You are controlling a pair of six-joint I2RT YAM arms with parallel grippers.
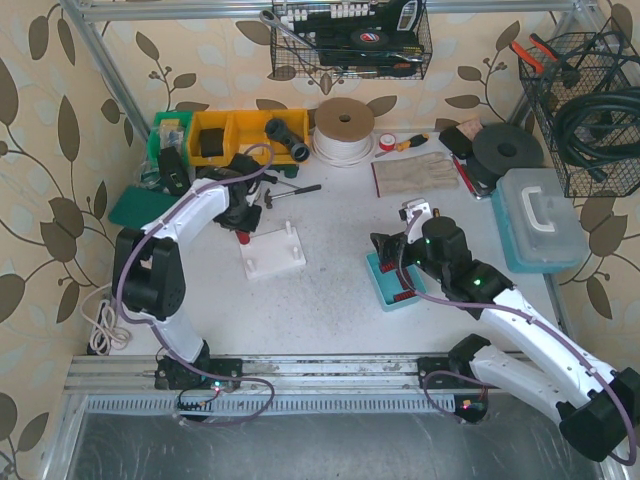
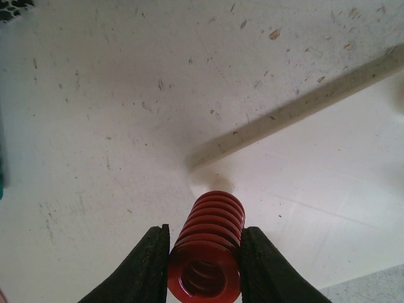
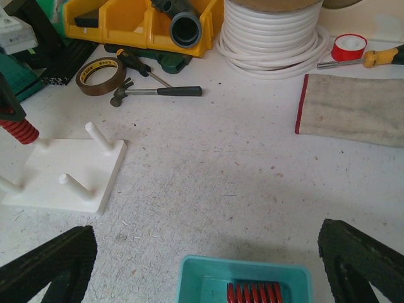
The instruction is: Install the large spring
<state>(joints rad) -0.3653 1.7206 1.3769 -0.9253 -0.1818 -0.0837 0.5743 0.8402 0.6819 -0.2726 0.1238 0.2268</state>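
Two arms: both are reaching over the white counter (image 1: pixel 340 210), one on each side.
Left tool (image 2: pixel 205 232): it is squeezing the big red spring (image 2: pixel 213 218) between its two black fingers (image 2: pixel 148 265), one on each side of the coils.
Big red spring: it is hanging tilted in the left tool, over the 10 o'clock corner of the white peg block (image 3: pixel 69 170). Its free end is pointing at the tip of a white peg (image 2: pixel 211 185). I cannot tell if they are touching.
White peg block: it is lying flat on the counter at 9 o'clock from the teal tray (image 1: pixel 375 272), well apart from it. Its pegs are sticking up.
Right tool (image 3: pixel 205 255): its fingers are standing wide apart and holding nothing. It is hovering over the teal tray.
Teal tray: it is sitting on the counter under the right tool. Spare springs are lying inside it.
Hammer (image 3: pixel 158 92): it is lying on the counter at 12 o'clock from the peg block, near a brown tape ring (image 3: pixel 100 74).
White cord roll (image 3: pixel 271 38): it is sitting at 12 o'clock on the counter, far from the arms.
Cloth (image 3: pixel 353 107): it is lying flat at 12 o'clock from the teal tray.
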